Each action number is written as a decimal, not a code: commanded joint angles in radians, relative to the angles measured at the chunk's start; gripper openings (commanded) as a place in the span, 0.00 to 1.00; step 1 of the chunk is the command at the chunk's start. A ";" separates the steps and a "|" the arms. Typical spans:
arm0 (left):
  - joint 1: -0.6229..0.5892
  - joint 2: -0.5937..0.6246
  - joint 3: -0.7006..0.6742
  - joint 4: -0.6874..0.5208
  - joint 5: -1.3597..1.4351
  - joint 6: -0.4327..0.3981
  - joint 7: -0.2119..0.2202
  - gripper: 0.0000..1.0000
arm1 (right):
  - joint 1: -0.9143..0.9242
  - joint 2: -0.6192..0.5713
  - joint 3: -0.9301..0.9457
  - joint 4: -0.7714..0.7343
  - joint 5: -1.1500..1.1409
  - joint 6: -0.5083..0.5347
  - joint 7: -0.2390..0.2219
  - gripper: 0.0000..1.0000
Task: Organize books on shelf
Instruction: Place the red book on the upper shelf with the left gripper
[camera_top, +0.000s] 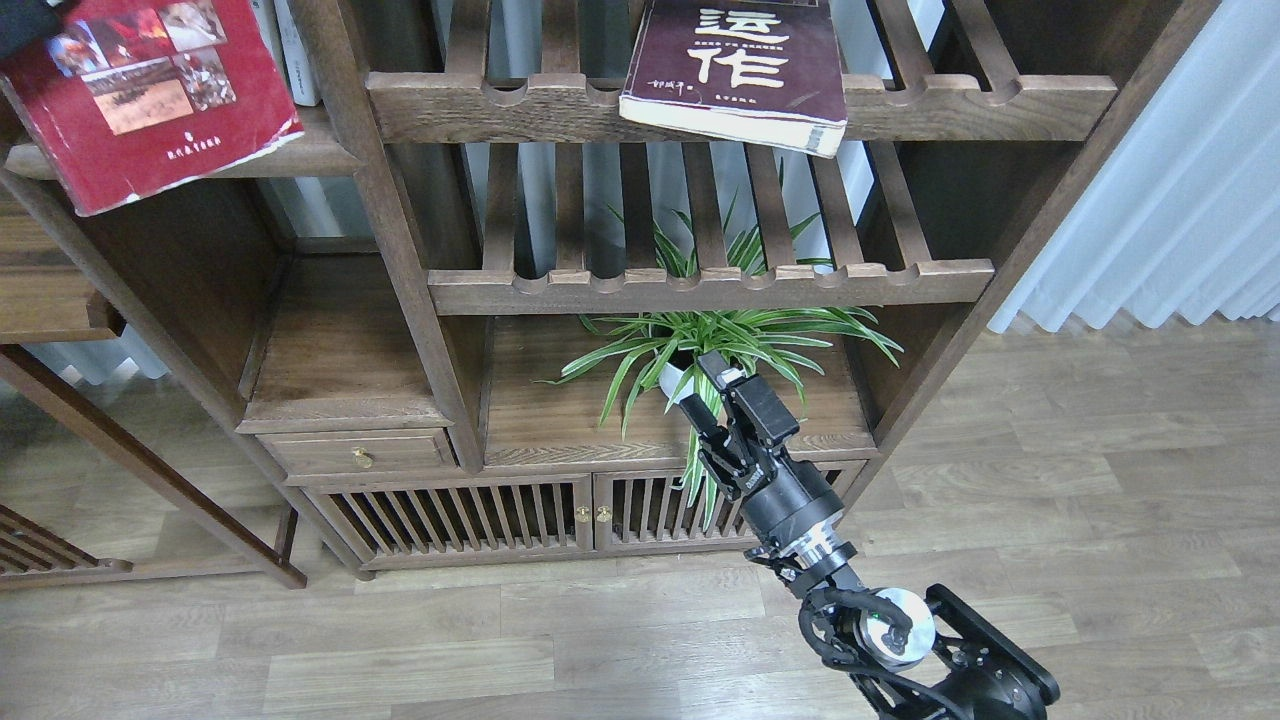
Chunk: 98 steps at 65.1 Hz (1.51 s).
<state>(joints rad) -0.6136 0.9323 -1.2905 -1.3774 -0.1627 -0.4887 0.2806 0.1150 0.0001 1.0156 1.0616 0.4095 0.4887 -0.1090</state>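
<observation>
Red book is seen at 10 o'clock, tilted, overlapping the shelf front edge; left hand barely visible at its top corner, grip state cannot be told. Maroon book lies on slatted rack at 12. Right hand at centre, fingers apart, empty, in front of plant.

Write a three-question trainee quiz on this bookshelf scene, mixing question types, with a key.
1. True or false: the red book lies flat on the floor.
2. Multiple choice: the maroon book rests on A) a slatted rack, B) the drawer, C) the floor.
3. Fill in: in front of the right gripper stands a green ____.

Key: 1. False; it is up at the solid shelf, top left. 2. A. 3. plant.
</observation>
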 joint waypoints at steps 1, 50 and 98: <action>-0.015 0.002 -0.029 0.003 -0.001 0.000 0.009 0.01 | 0.000 0.000 0.000 0.000 -0.001 0.000 0.000 0.85; -0.015 0.011 -0.274 0.064 0.161 0.000 0.138 0.00 | 0.006 0.000 0.003 0.001 -0.034 0.000 0.000 0.85; -0.014 -0.018 -0.300 0.077 0.374 0.196 -0.006 0.00 | 0.009 0.000 0.000 0.000 -0.034 0.000 0.000 0.85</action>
<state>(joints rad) -0.6259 0.9204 -1.5988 -1.3020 0.2016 -0.3508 0.2850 0.1257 0.0000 1.0158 1.0617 0.3758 0.4887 -0.1089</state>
